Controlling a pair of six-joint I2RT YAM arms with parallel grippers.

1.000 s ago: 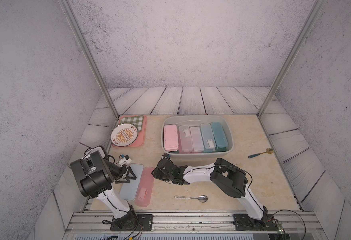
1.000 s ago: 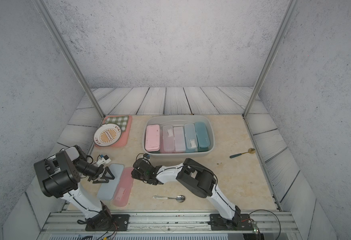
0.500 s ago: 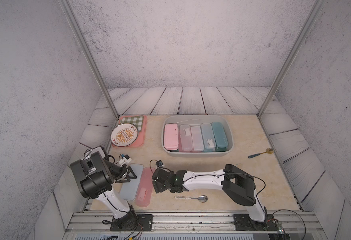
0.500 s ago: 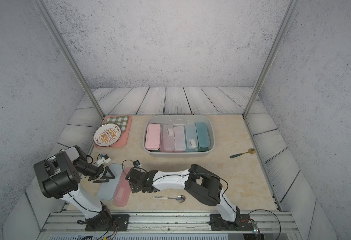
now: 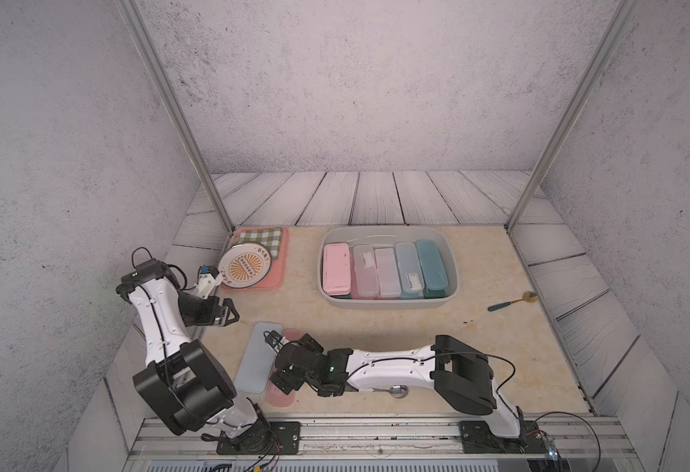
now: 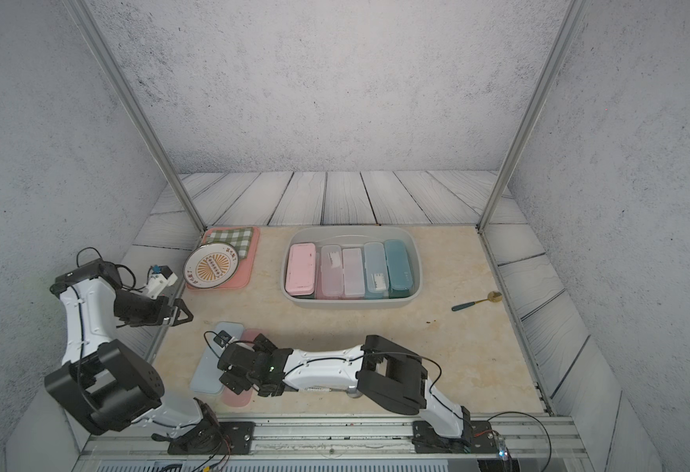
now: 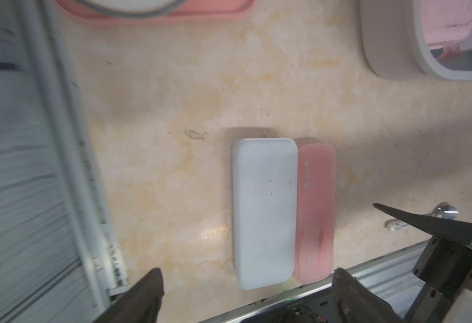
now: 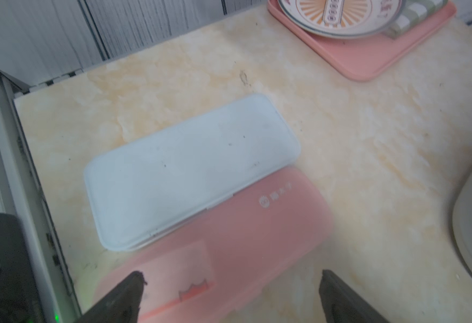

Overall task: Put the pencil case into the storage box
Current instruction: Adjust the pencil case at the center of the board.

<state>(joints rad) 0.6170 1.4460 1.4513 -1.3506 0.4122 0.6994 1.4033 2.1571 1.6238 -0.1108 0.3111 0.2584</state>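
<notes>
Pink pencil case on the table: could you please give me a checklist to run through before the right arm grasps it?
1. Right gripper jaws open, empty: ok.
2. Jaws over the pink translucent plastic pencil case: ok.
3. Jaws across its narrow width: not ok; they line up nearer its length.
4. Pale blue flat plastic case clear of it: not ok; they touch.
5. Free floor in the light grey plastic storage tub: not ok; five cases lie side by side.
6. Left gripper out of the way: ok.
</notes>
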